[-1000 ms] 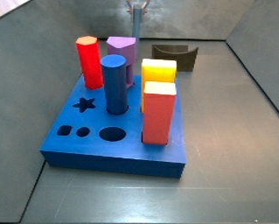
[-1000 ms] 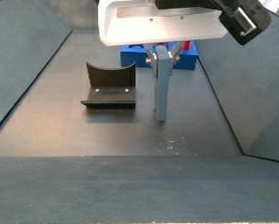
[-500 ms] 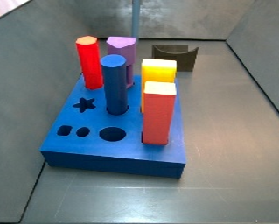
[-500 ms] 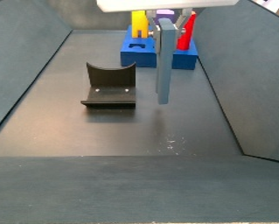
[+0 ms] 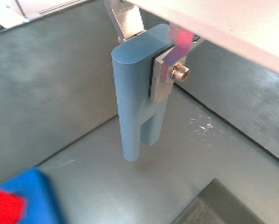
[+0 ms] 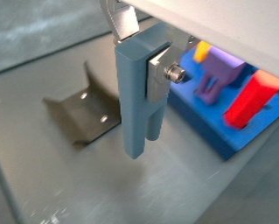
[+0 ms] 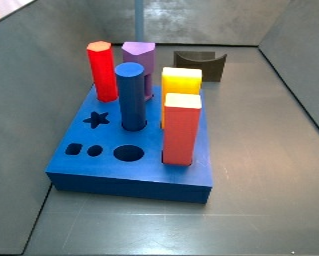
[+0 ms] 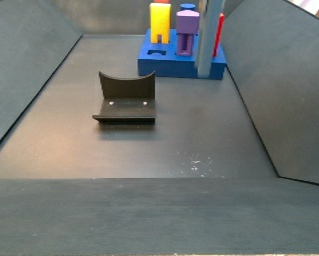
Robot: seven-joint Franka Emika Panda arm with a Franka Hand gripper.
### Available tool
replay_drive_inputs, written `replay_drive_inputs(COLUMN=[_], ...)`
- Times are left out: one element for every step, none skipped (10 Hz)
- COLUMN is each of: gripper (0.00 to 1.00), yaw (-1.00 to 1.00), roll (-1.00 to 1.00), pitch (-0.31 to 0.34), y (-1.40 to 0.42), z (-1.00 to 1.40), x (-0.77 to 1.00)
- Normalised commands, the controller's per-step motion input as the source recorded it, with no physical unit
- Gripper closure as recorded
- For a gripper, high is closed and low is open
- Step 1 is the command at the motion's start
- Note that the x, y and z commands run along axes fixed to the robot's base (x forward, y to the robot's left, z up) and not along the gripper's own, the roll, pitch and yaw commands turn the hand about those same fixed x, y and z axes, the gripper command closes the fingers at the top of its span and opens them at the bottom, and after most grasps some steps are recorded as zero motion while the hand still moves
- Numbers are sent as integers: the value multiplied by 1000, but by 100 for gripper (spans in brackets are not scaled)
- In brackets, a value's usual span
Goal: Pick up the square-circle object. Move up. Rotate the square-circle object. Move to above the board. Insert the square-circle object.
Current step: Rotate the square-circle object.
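Observation:
The square-circle object (image 5: 136,105) (image 6: 132,105) is a tall pale grey-blue block with two narrow legs. It hangs upright, legs down, well above the grey floor. My gripper (image 5: 145,52) (image 6: 139,52) is shut on its upper end, one silver finger (image 5: 165,72) flat against each side. In a side view only a pale strip of the object (image 8: 206,40) shows near the top edge, in front of the board's pegs; the gripper itself is out of frame there. The board (image 7: 88,160) (image 8: 175,66) (image 6: 237,133) is a thick bright-blue slab with star, square and round holes.
The board carries a red peg (image 7: 100,68), a purple peg (image 7: 139,62), a yellow block (image 7: 181,82), a dark blue cylinder (image 7: 131,95) and a red-orange block (image 7: 182,128). The dark fixture (image 8: 124,98) (image 7: 199,63) (image 6: 77,118) stands on the floor beside the object. Grey walls enclose the floor.
The gripper has risen out of both side views with the object. The object has lifted off the floor beside the fixture and shifted slightly sideways.

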Motion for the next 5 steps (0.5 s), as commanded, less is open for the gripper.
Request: replay_drive_inputs(gripper=[100,100,100,100,100], yaw=[27,-285,-281,-279,-211], roll=[72,91,85,70,62], pitch=[75,-9,-19,-24,-25], y=[-183,-40,-29,0,4], z=[256,0,-46,0,0], x=[-39,-6,19,0,0])
